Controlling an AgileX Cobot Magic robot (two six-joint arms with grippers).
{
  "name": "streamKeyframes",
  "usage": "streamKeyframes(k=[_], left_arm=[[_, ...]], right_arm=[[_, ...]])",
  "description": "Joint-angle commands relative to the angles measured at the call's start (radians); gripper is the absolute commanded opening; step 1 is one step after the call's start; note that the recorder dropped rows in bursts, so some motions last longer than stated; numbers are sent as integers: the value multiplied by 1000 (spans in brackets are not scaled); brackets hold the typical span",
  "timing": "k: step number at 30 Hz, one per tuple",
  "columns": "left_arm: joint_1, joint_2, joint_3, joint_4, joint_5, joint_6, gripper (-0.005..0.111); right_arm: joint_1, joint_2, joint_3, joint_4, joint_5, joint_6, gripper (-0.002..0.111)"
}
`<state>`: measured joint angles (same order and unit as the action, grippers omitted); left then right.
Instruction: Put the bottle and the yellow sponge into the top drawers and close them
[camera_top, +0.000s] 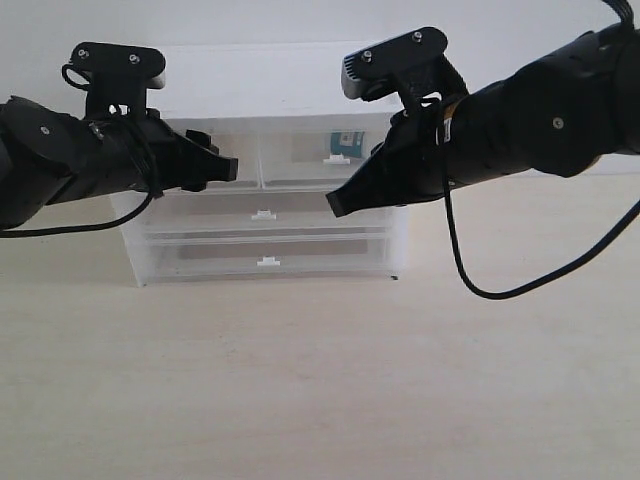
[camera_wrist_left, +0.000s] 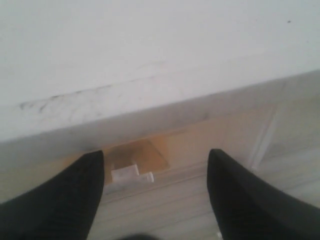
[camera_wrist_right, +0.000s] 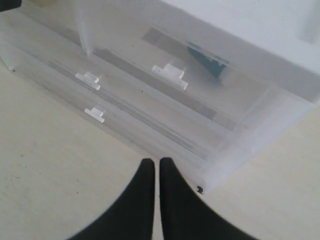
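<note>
The left arm reaches in level from the left. The left gripper (camera_top: 228, 168) is part open and empty, just in front of the left top drawer (camera_wrist_left: 200, 145), where the yellow sponge (camera_wrist_left: 142, 152) shows dimly inside. The right arm slants down, and the right gripper (camera_top: 338, 205) is pressed shut on nothing, near the cabinet's (camera_top: 270, 80) front edge. The bottle (camera_top: 345, 140) sits in the right top drawer (camera_top: 300, 152) — both drawers look pushed in. The table (camera_top: 320, 380) stretches wide on the near side.

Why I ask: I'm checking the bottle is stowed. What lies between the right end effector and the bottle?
The top right drawer's translucent front, with its white tab handle, stands between them; the right wrist view shows it.
</note>
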<state>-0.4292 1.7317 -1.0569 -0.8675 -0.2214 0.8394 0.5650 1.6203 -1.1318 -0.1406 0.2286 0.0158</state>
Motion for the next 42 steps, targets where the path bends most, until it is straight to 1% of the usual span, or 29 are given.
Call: streamKeyframes(k=[1, 9, 13, 17, 21, 25, 30, 31, 33, 36, 38, 42], left_arm=[[10, 2, -15, 1, -23, 13, 57], [10, 2, -15, 1, -13, 13, 57], [10, -7, -15, 3, 15, 14, 57], [10, -40, -15, 3, 74, 15, 57], [10, -83, -13, -3, 166, 15, 57], [10, -105, 23, -3, 170, 12, 55], [10, -151, 108, -12, 174, 2, 51], [10, -163, 120, -12, 178, 1, 49], [10, -233, 181, -18, 192, 1, 32], [10, -333, 267, -35, 200, 1, 4], [10, -401, 328, -68, 196, 1, 4], [10, -534, 439, -71, 195, 1, 4]], right_arm=[[-7, -2, 4, -1, -11, -3, 0], [-7, -2, 4, -1, -11, -5, 0], [-7, -2, 4, -1, -20, -5, 0], [-7, -2, 4, -1, -26, 1, 0], [-7, -2, 4, -1, -33, 1, 0], [-7, -2, 4, -1, -33, 1, 0], [-7, -2, 4, -1, -35, 1, 0], [-7, -2, 4, -1, -35, 1, 0], [-7, -2, 4, -1, -35, 1, 0], [-7, -2, 4, -1, -33, -3, 0], [-7, -2, 4, -1, -33, -3, 0], [-7, -2, 4, 7, -35, 8, 0]])
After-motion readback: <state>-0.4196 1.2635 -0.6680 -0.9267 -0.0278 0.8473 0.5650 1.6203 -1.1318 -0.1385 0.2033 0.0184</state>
